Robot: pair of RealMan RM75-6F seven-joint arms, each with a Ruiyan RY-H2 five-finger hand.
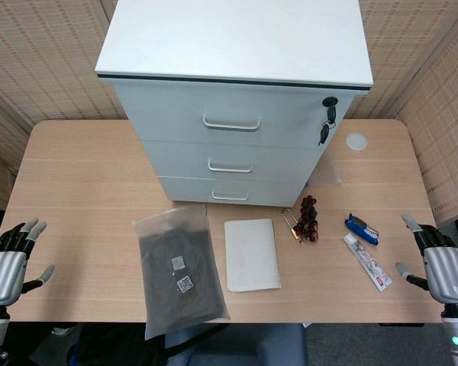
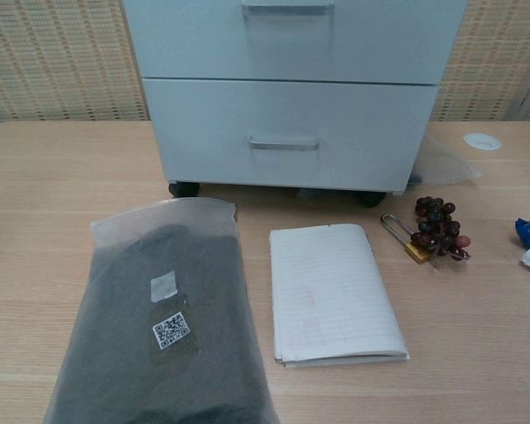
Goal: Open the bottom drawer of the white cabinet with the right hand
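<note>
The white cabinet point(image 1: 237, 84) stands at the back middle of the table, its three drawers all closed. The bottom drawer point(image 1: 230, 191) has a small metal handle point(image 1: 230, 196); in the chest view the same drawer point(image 2: 287, 132) and handle point(image 2: 283, 142) face me. My right hand point(image 1: 439, 263) hovers above the table's front right edge, fingers apart, holding nothing, far from the cabinet. My left hand point(image 1: 11, 259) hovers above the front left edge, also with fingers spread and holding nothing. Neither hand shows in the chest view.
In front of the cabinet lie a bag of dark cloth point(image 1: 179, 271), a white notebook point(image 1: 252, 254), a padlock point(image 1: 291, 223) with a bunch of dark grapes point(image 1: 309, 219), a blue packet point(image 1: 362, 228) and a white sachet point(image 1: 368, 261). Keys point(image 1: 326, 122) hang from the top drawer's lock.
</note>
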